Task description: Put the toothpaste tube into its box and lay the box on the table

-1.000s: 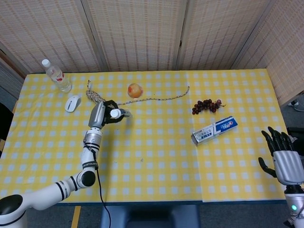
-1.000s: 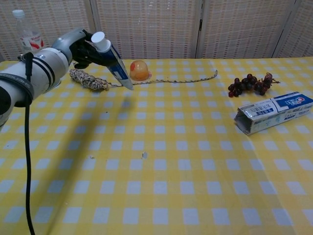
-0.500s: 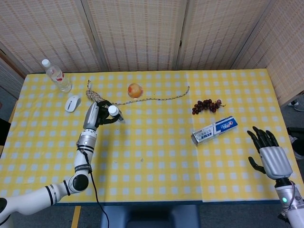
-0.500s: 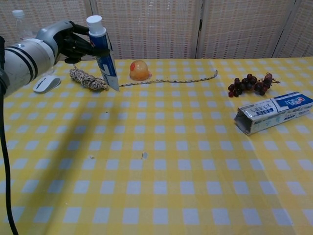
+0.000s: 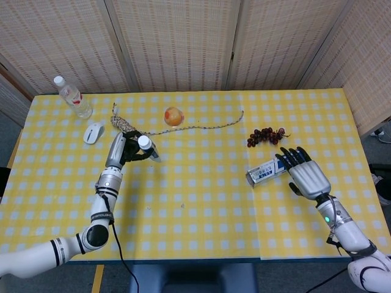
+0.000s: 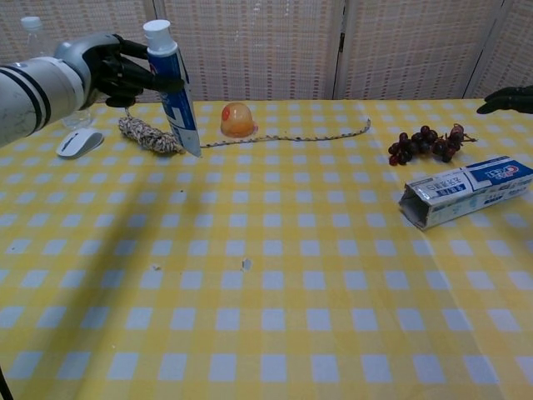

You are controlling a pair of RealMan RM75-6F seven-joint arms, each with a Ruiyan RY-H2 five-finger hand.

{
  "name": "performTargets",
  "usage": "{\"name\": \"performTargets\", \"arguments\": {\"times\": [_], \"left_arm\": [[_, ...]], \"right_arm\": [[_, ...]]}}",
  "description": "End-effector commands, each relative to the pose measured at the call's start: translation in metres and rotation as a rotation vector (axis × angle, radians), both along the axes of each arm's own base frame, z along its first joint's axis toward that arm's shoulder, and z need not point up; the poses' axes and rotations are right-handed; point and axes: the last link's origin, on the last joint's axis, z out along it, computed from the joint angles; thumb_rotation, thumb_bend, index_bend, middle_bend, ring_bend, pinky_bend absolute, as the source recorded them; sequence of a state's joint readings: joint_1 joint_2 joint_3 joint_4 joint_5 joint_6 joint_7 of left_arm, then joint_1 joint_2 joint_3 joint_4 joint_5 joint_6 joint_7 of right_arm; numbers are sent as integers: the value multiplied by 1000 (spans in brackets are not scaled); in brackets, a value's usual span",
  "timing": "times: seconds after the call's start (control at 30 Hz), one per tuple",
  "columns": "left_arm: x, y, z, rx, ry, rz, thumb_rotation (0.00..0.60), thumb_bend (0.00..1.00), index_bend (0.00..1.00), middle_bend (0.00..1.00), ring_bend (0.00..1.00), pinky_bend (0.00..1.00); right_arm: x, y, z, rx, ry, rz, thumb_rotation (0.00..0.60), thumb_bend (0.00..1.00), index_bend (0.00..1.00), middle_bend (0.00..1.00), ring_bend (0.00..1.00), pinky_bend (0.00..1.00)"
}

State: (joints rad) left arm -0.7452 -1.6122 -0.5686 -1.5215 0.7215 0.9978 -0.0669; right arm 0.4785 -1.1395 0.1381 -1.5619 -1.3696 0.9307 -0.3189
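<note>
Reaching in since 0.5 s ago, right hand (image 5: 306,176) now over box (image 6: 463,192), fingers spread, empty, left hand (image 6: 112,65) gripping toothpaste tube (image 6: 171,90) upright, cap up, blue-white.

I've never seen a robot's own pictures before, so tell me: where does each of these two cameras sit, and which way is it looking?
Head view: high above the near edge, looking steeply down on the whole table; both arms show, the left hand holding the toothpaste tube, the right hand over the box.
Chest view: lower, but well above the table, facing down across it to the screens; the left hand and only fingertips of the right.
Shared: tube, box, grapes, rope.
</note>
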Motion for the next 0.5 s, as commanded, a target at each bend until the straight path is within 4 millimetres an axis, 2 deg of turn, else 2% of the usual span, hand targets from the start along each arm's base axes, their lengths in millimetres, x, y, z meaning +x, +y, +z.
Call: {"name": "performTargets", "arguments": {"times": [0.03,0.2,0.5], "left_arm": [[1,-1,3,4,-4,-4,600,836,934,1000,1000,1000],[1,-3,9,8,-13,-6,600,836,934,1000,1000,1000],[-3,-1,14,9,-24,2,600,836,933,1000,1000,1000]], "right_arm": [[10,-22,-17,36,85,9,600,406,0,0,0,0],[14,-40,-38,77,173,-9,600,406,0,0,0,0],[9,-51,-63,110,258,-50,600,407,0,0,0,0]]}}
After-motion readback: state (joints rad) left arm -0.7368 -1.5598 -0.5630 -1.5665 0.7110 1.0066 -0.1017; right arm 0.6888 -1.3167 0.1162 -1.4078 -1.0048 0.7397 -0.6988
